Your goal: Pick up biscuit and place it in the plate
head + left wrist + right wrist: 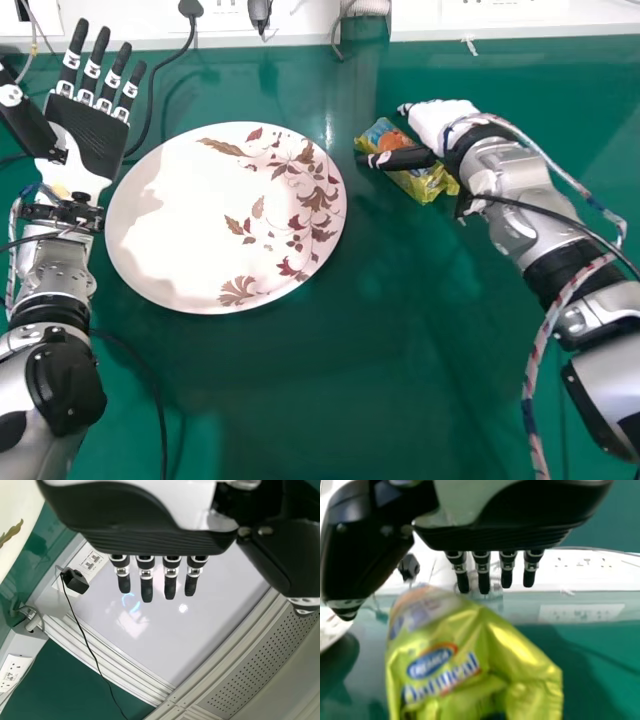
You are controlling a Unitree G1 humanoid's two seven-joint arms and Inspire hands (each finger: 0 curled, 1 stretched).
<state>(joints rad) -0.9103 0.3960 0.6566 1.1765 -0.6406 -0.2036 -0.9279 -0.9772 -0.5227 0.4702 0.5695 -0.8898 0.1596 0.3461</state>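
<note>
The biscuit packet (428, 187) is seen right of the leaf-patterned plate (180, 215), partly covered by the right robot hand (437, 117); its fingers are held straight, thumb apart; whether the packet is touched cannot be told; a blue oval label (431, 662) and large lettering are shown; the left robot hand (92, 145) is held spread beside the plate.

The white plate (170, 220) is patterned on its right side with brown and dark red leaves. By solid green the table (330, 400) is coloured. The biscuit packet (424, 184) is coloured yellow-green, marked with orange and blue. Black and white are shared by the left hand (88, 145) and right hand (440, 122); the near-right cord (541, 345) is banded in white, red and dark blue.
</note>
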